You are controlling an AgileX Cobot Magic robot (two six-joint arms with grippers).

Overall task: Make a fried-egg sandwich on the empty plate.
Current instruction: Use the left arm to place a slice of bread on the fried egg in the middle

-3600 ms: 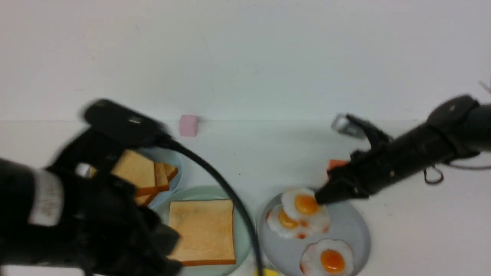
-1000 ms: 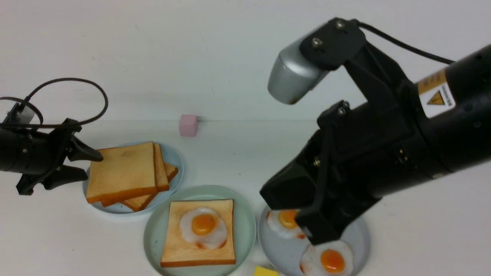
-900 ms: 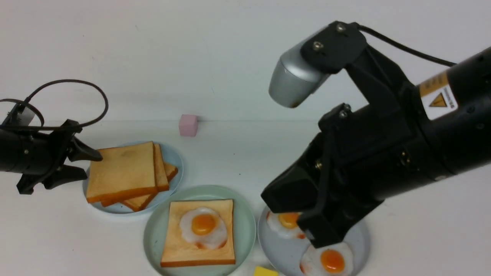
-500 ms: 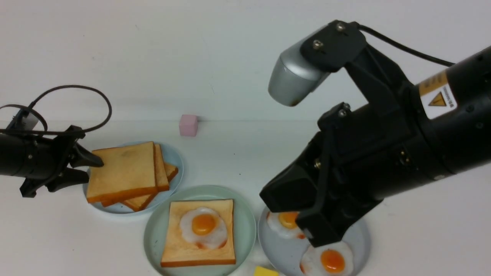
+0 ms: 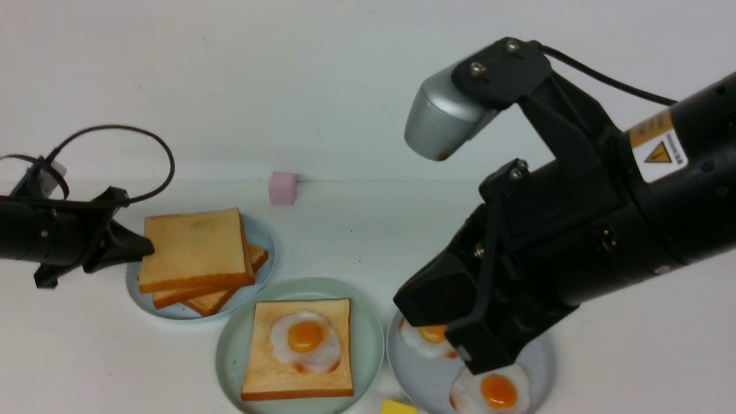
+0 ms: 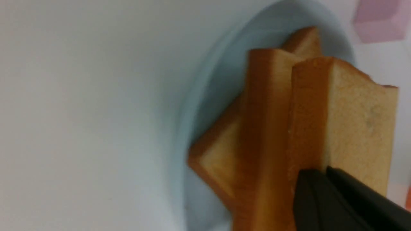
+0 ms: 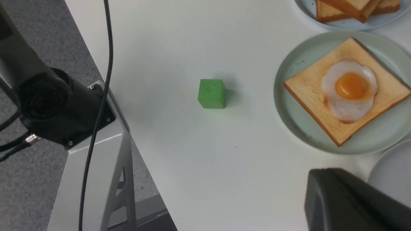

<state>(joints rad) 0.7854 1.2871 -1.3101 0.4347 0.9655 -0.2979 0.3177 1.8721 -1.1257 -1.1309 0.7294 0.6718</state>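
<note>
Top toast slice [image 5: 195, 247] being clamped by left gripper [image 5: 146, 248], lying flat, projecting beyond fingertips; right gripper [image 5: 457, 328] shut.

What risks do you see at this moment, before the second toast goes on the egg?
1. The left gripper pinches the top toast slice at one edge only, so it may tilt or slip out during the carry.
2. The right arm is held high beside the mint plate; the carried toast might bump it.
3. A tilted landing might push the egg off centre.

Left tool [image 5: 141, 250] clamped, level; right tool [image 5: 454, 336] aloft, angled downward.
</note>
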